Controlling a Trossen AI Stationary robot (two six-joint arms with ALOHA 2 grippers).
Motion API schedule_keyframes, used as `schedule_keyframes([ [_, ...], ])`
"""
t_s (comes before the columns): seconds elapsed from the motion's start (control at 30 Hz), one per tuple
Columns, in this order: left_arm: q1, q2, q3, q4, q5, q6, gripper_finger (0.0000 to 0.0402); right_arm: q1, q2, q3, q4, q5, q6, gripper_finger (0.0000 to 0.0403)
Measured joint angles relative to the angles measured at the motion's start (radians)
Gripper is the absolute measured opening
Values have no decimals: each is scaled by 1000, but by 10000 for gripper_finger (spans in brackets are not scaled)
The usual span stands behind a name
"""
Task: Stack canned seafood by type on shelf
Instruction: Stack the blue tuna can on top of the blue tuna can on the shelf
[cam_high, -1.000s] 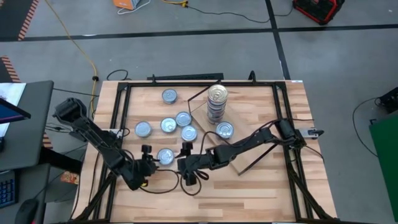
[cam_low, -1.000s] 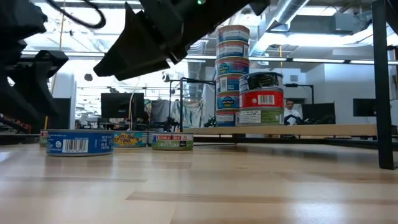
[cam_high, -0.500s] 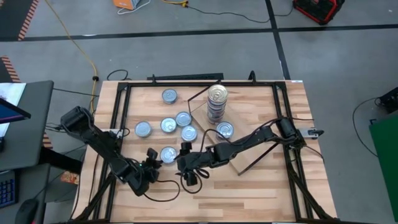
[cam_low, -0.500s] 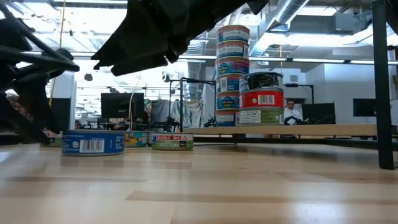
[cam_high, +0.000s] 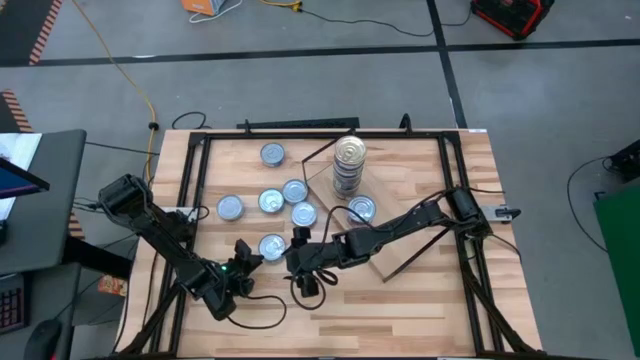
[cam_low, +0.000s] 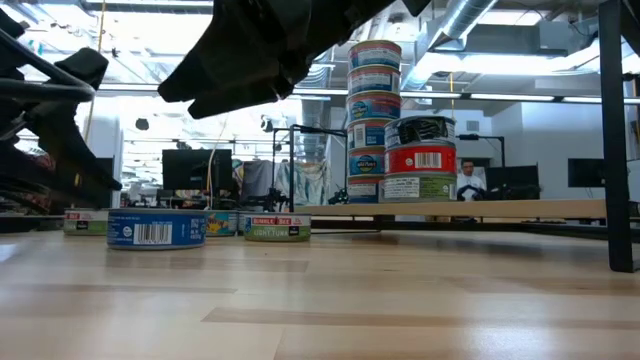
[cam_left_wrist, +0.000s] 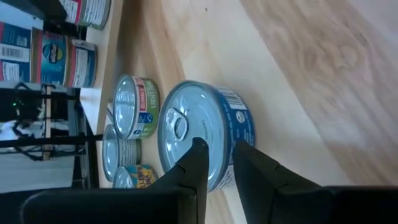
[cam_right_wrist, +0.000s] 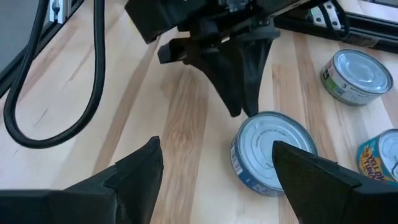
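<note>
Own dark fingers (cam_right_wrist: 211, 177) spread wide over plank tabletop (cam_right_wrist: 180, 118); blue-sided tin (cam_right_wrist: 272, 152) lying between and beyond them, silver lid up; left gripper (cam_right_wrist: 239, 93) tapering down to that tin's far rim; black cable (cam_right_wrist: 81, 93) looping across wood; two more tins (cam_right_wrist: 354, 74) off to one side.
</note>
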Motion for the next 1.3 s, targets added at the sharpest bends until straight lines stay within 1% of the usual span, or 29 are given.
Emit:
schedule_keyframes([
  [0.17, 28, 8, -1, -4, 3, 1, 88, 0, -4, 0, 0, 1, 8, 327],
  [0.3, 62, 8, -2, -3, 33, 30, 109, 3, -4, 0, -1, 1, 14, 327],
  [0.4, 77, 8, -2, -3, 44, 57, 113, 3, -5, 0, 0, 2, 18, 327],
  [0.5, 96, 8, -2, -4, 97, 91, 102, 3, -5, 0, -1, 2, 17, 327],
  [0.6, 114, 8, -2, 2, 133, 93, 78, 3, -5, 0, 0, 2, 18, 327],
  [0.7, 125, 6, -1, 22, 154, 96, 52, 3, -5, 0, 0, 2, 24, 327],
  [0.9, 127, 6, -1, 49, 173, 155, 8, 7, -5, 0, 0, 3, 25, 327],
  [1.1, 124, 8, -2, 43, 265, 108, 0, 7, -5, 0, -1, 3, 25, 327],
  [1.3, 119, 8, -3, 16, 286, 44, 0, 7, -5, 0, -8, 3, 32, 327],
])
